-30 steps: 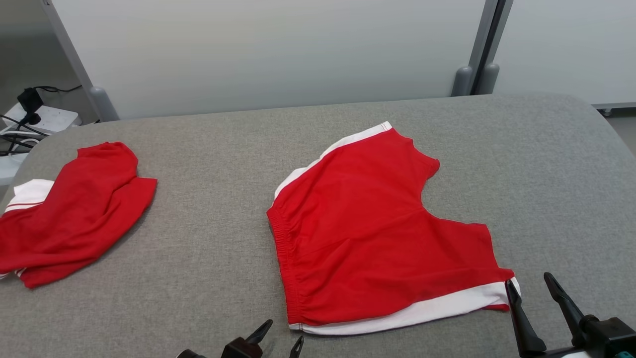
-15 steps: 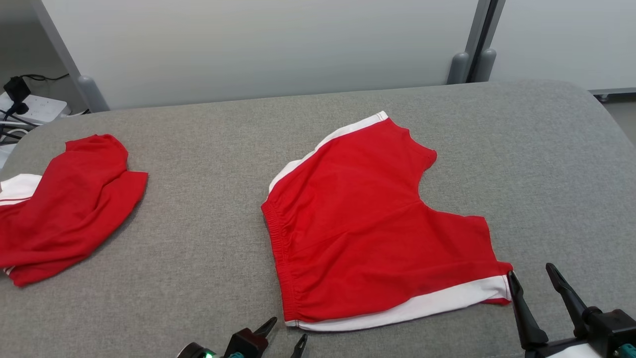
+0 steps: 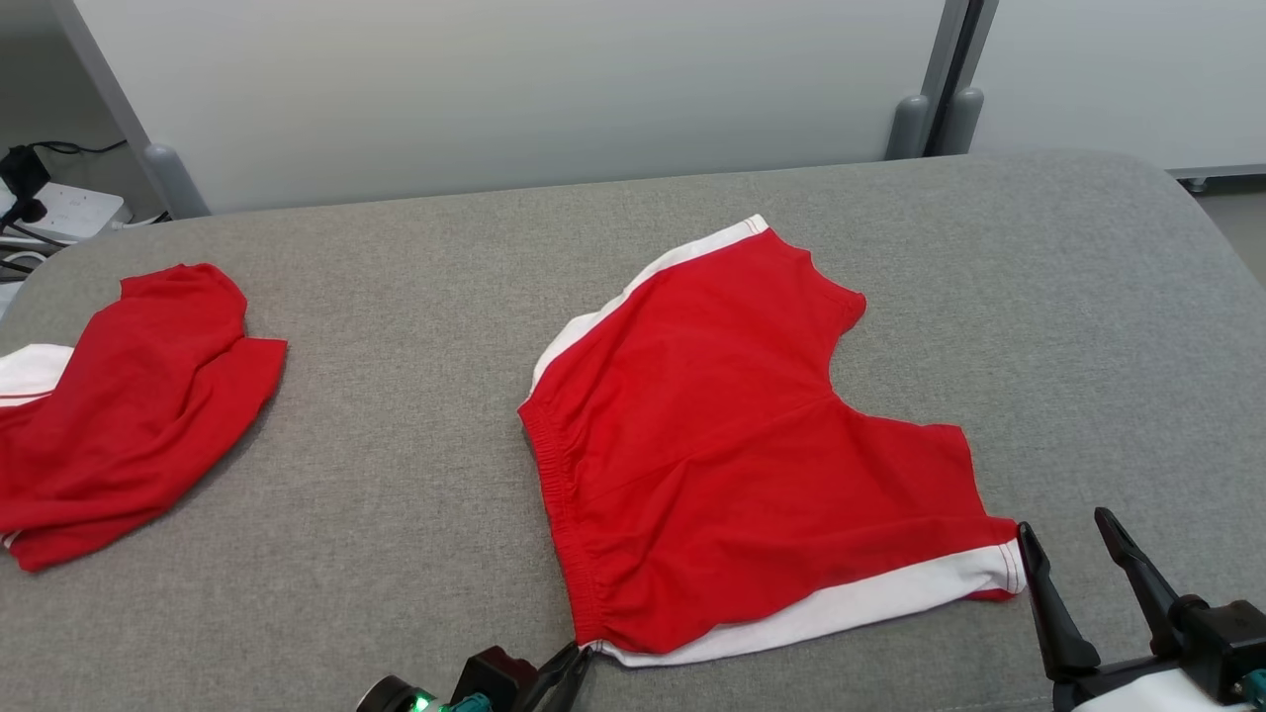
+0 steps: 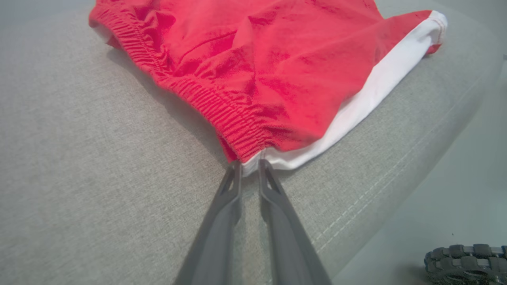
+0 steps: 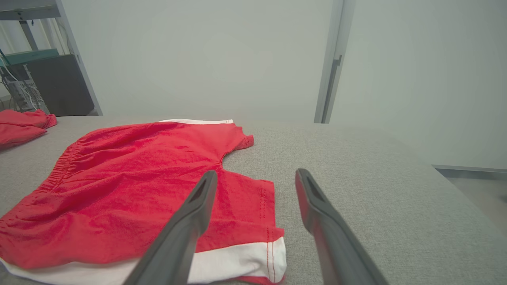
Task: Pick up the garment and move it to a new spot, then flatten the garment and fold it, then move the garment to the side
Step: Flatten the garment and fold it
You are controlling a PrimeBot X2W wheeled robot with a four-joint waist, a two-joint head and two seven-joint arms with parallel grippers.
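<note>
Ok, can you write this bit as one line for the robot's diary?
stage: grasping | left gripper: jaws pinched on red shorts at waistband corner | right gripper: jaws open beside white hem corner

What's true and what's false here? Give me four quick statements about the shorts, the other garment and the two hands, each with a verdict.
1. The left hand pinches the near waistband corner of the red shorts. True.
2. The right hand is shut on the shorts. False: its fingers stand open beside the near leg corner, gripping nothing.
3. A second red garment lies bunched on the left of the table. True.
4. The shorts are folded in half. False: they lie spread out, both legs showing.
</note>
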